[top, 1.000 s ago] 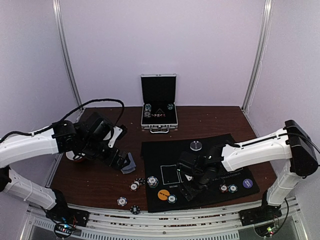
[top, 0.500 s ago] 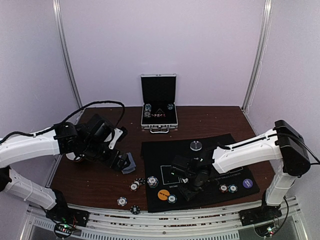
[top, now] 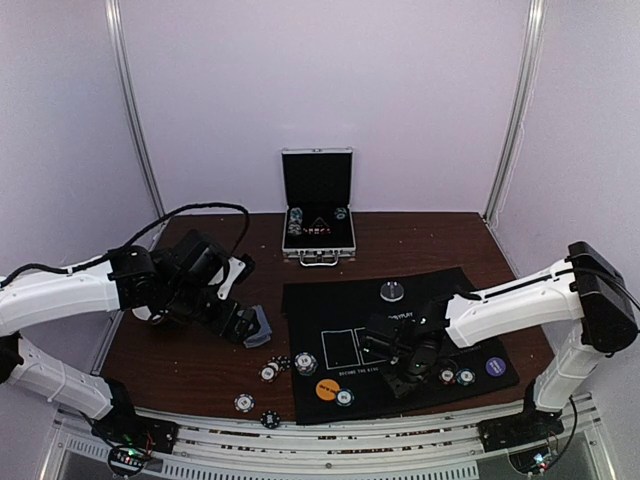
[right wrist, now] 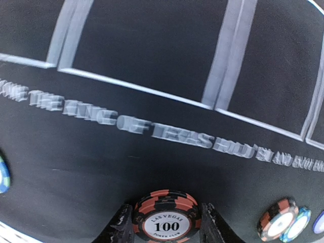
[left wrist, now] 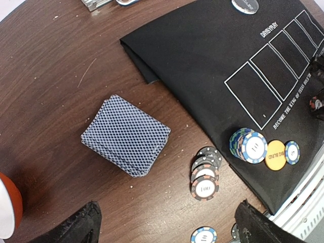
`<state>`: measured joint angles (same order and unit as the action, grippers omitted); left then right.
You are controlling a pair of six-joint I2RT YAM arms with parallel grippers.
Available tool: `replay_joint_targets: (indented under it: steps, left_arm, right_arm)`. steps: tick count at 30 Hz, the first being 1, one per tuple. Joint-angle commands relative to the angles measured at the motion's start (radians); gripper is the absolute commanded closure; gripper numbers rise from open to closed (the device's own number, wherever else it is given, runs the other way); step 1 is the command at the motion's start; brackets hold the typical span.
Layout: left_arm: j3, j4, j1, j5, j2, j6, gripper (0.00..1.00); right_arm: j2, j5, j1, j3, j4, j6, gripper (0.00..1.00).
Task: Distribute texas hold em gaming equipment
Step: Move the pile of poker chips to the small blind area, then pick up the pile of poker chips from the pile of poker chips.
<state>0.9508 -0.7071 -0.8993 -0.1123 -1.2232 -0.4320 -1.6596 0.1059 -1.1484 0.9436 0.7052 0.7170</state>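
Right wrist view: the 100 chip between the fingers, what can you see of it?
The 100 chip is round, red with black edge stripes, white centre printed LAS VEGAS 100 POKER CLUB. Looks like moulded plastic. Face up, flat, over the black mat, the right gripper's fingers pressed against its two sides.

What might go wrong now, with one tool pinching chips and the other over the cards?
The right tool pinches the red-and-black 100 chip stack by its edges; lower chips might slip out on lifting. The neighbouring chips lie close beside it, so a sideways move might knock them. The left tool hangs open over the card deck, which is slightly fanned; a grab might scatter cards.
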Motion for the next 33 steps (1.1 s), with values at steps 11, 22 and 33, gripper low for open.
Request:
replay_joint_targets:
  steps: [11,22,33]
  left_arm:
    - [-0.065,0.054,0.007,0.014,-0.017,0.015,0.06]
    - [-0.179,0.251,-0.012,0.056,-0.098,0.006,0.12]
    - [-0.232,0.359,-0.178,-0.042,-0.246,0.042,0.08]
  right_arm:
    - [0.135,0.107,0.137,-0.165,0.111,0.058,0.63]
    - [0.188,0.081,0.149,-0.044,0.126,0.008,0.33]
    - [0.219,0.063,0.150,0.078,0.124,-0.057,0.27]
